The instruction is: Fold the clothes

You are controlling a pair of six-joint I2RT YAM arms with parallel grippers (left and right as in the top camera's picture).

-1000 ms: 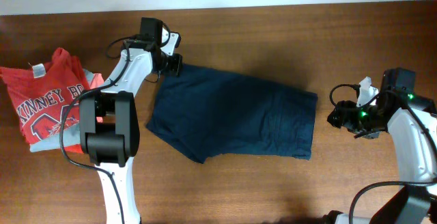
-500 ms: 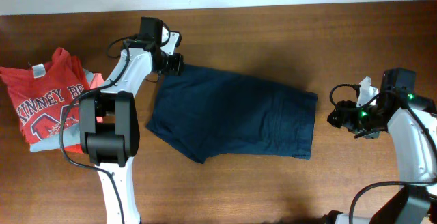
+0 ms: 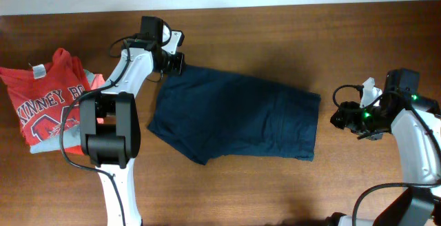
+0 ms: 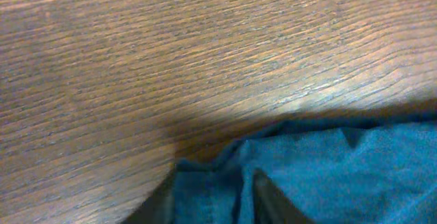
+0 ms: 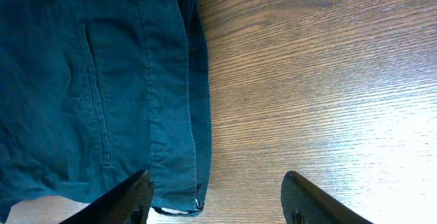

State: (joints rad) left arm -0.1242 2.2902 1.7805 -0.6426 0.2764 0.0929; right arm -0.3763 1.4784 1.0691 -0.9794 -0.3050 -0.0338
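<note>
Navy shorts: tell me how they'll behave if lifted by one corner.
Probably floppy: the navy shorts lie flat and bunch into folds by the left end effector. Likely light, and should slide easily on the smooth wooden table. The stitched edge may hang slightly stiffer.

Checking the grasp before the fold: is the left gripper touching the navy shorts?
Touching. The left wrist view shows the navy shorts bunched up between the fingers of the left gripper, cloth against both.
</note>
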